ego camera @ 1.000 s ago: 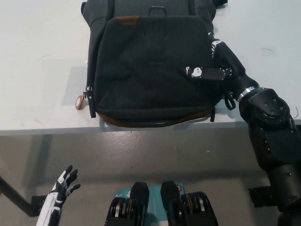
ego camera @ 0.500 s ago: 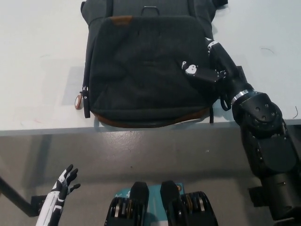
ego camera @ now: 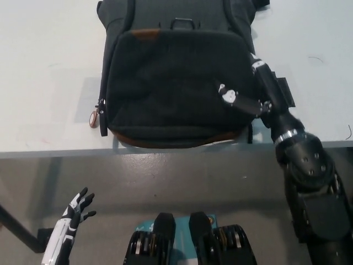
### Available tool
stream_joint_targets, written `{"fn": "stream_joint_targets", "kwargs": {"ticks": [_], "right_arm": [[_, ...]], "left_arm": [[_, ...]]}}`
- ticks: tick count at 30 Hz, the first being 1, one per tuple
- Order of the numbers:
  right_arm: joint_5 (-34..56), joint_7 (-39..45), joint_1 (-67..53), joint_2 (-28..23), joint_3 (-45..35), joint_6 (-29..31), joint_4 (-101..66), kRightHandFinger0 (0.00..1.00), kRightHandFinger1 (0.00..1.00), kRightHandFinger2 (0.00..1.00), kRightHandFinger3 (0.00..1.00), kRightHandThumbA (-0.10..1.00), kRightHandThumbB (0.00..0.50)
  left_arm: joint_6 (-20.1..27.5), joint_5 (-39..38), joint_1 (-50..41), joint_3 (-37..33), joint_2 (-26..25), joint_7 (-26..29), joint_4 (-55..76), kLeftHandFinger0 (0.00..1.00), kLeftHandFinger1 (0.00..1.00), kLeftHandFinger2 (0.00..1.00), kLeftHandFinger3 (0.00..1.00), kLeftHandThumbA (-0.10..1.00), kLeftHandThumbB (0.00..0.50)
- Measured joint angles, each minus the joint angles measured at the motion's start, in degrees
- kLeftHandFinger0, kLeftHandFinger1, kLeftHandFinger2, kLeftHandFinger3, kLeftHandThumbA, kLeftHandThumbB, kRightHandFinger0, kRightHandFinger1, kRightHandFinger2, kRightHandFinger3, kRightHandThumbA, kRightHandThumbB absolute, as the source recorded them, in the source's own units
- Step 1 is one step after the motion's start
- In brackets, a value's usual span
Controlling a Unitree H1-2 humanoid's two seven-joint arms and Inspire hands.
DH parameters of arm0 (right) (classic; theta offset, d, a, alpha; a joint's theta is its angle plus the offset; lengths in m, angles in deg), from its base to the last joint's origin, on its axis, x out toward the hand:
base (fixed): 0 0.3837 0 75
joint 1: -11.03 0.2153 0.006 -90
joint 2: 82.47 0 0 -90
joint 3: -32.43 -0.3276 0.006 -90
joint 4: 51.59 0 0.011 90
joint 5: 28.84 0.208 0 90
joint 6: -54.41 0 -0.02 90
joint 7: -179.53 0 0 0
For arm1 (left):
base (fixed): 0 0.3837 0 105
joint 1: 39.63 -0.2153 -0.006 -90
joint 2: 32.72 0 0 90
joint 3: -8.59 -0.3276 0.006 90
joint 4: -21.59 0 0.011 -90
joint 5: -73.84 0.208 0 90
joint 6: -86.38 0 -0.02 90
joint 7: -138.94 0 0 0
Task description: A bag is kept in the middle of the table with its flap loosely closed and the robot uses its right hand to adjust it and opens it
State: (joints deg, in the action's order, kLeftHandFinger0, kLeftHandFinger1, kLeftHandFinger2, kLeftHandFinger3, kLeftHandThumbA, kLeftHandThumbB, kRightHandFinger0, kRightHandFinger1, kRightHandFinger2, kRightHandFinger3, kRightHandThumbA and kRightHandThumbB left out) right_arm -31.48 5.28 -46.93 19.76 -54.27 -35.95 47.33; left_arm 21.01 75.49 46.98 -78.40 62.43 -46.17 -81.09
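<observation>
Head view: dark bag (ego camera: 171,83) lies flat in the middle of the pale worktop (ego camera: 49,72), its near edge with the brown trim sitting at the worktop's front edge, flap (ego camera: 176,91) down over the front, brown tag (ego camera: 145,33) at the flap's far left corner, metal loop (ego camera: 182,23) at the top, a zip pull (ego camera: 95,117) hanging off the left side. Black right hand (ego camera: 251,91) rests on the right side of the flap, fingers laid against the fabric; cannot tell whether they pinch the flap edge or only press on it, contact is dark on dark. White left hand (ego camera: 74,212) hangs below the worktop at lower left, fingers spread, holding nothing. Flap looks closed, so the opening is not done yet; step in hand seems to be getting purchase on the flap's right edge. To do it well: hook fingers under the free right edge of the flap rather than pushing on top, then lift up and over toward the near side so it folds down away from the loop. Keep the pull gentle, since the bag sits right at the front edge and nothing pins it; a sideways drag would probably slide the whole bag instead of opening it.
</observation>
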Motion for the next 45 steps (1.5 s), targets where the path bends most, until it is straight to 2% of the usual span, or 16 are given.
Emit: {"fn": "stream_joint_targets", "kwargs": {"ticks": [7,9,13,14,15,17,18,19,20,21,22,23,28,33,38,45], "right_arm": [[-4.6,-2.5,-6.7,0.5,2.0,5.1,-4.2,0.12,0.52,0.81,0.77,-0.1,0.083],[-6.4,-3.3,-8.7,0.5,2.8,6.9,-4.8,0.11,0.51,0.81,0.78,-0.1,0.099],[-9.3,-4.8,-11.8,0.4,4.3,10.3,-5.0,0.17,0.55,0.88,0.82,-0.1,0.153],[-10.0,-5.2,-12.5,0.3,4.7,11.4,-5.0,0.19,0.55,0.85,0.78,-0.1,0.162],[-10.4,-5.4,-12.9,0.3,4.9,12.3,-4.8,0.21,0.53,0.77,0.68,-0.1,0.169],[-10.9,-5.5,-13.7,0.0,5.2,14.2,-4.5,0.31,0.55,0.66,0.62,0.05,0.174],[-11.0,-5.5,-14.3,-0.5,5.5,15.1,-4.4,0.31,0.49,0.57,0.56,0.11,0.177],[-11.0,-5.5,-14.6,-0.7,5.6,15.5,-4.3,0.47,0.63,0.7,0.71,0.24,0.198],[-11.1,-5.3,-15.6,-1.3,6.0,16.2,-4.3,0.49,0.62,0.68,0.72,0.28,0.201],[-11.1,-5.0,-16.4,-1.8,6.3,16.5,-4.4,0.69,0.84,0.95,0.97,0.46,0.221],[-11.2,-4.7,-17.4,-2.3,6.7,16.6,-4.6,0.85,0.98,1.0,1.0,0.52,0.232],[-11.2,-4.1,-18.5,-3.0,7.4,16.6,-4.9,0.99,1.0,1.0,1.0,0.59,0.255],[-11.3,-1.2,-21.6,-7.0,9.8,16.5,-6.2,1.0,1.0,1.0,1.0,0.77,0.32],[-12.1,0.8,-24.7,-10.7,11.2,16.2,-8.2,1.0,1.0,1.0,1.0,0.8,0.314],[-12.2,1.4,-27.3,-11.6,11.2,16.3,-9.0,1.0,1.0,1.0,1.0,0.86,0.326],[-11.4,2.1,-32.6,-12.2,10.4,15.9,-9.2,1.0,1.0,1.0,1.0,0.93,0.316]], "left_arm": [[0.0,0.1,0.2,-0.2,-0.3,0.0,-0.4,0.85,0.92,0.88,0.92,1.0,0.5],[0.0,0.2,0.3,-0.5,-0.5,0.0,-0.8,0.86,0.92,0.88,0.91,1.0,0.5],[0.0,0.5,0.4,-0.9,-1.2,0.0,-0.9,0.9,0.95,0.88,0.88,1.0,0.5],[0.0,0.5,0.5,-0.9,-1.3,0.0,-1.0,0.91,0.96,0.88,0.88,1.0,0.5],[0.0,0.6,0.6,-1.0,-1.3,0.0,-1.0,0.93,0.97,0.88,0.87,1.0,0.5],[0.0,0.7,0.8,-1.1,-1.4,0.0,-1.1,0.96,0.98,0.89,0.87,1.0,0.5],[0.0,0.8,1.0,-1.1,-1.5,0.0,-1.2,0.96,0.99,0.89,0.87,1.0,0.5],[0.0,0.9,1.2,-1.2,-1.6,0.0,-1.2,0.98,1.0,0.9,0.87,1.0,0.5],[0.0,1.0,1.4,-1.3,-1.7,0.0,-1.4,0.98,1.0,0.9,0.87,1.0,0.5],[0.0,1.1,1.7,-1.4,-1.9,0.0,-1.4,0.99,1.0,0.89,0.86,1.0,0.5],[0.0,1.2,1.9,-1.5,-1.9,0.0,-1.5,0.99,1.0,0.89,0.86,1.0,0.5],[0.0,1.2,2.1,-1.5,-1.9,0.0,-1.5,1.0,1.0,0.89,0.86,1.0,0.5],[0.0,1.2,2.6,-1.7,-2.1,0.0,-1.7,1.0,1.0,0.89,0.86,1.0,0.5],[0.0,1.2,3.7,-1.8,-2.2,0.0,-2.2,1.0,1.0,0.87,0.85,1.0,0.5],[0.0,1.2,4.6,-1.8,-2.3,0.0,-2.7,1.0,1.0,0.87,0.85,1.0,0.5],[0.0,1.4,5.3,-2.3,-2.7,0.0,-3.1,1.0,1.0,0.86,0.86,1.0,0.5]]}}
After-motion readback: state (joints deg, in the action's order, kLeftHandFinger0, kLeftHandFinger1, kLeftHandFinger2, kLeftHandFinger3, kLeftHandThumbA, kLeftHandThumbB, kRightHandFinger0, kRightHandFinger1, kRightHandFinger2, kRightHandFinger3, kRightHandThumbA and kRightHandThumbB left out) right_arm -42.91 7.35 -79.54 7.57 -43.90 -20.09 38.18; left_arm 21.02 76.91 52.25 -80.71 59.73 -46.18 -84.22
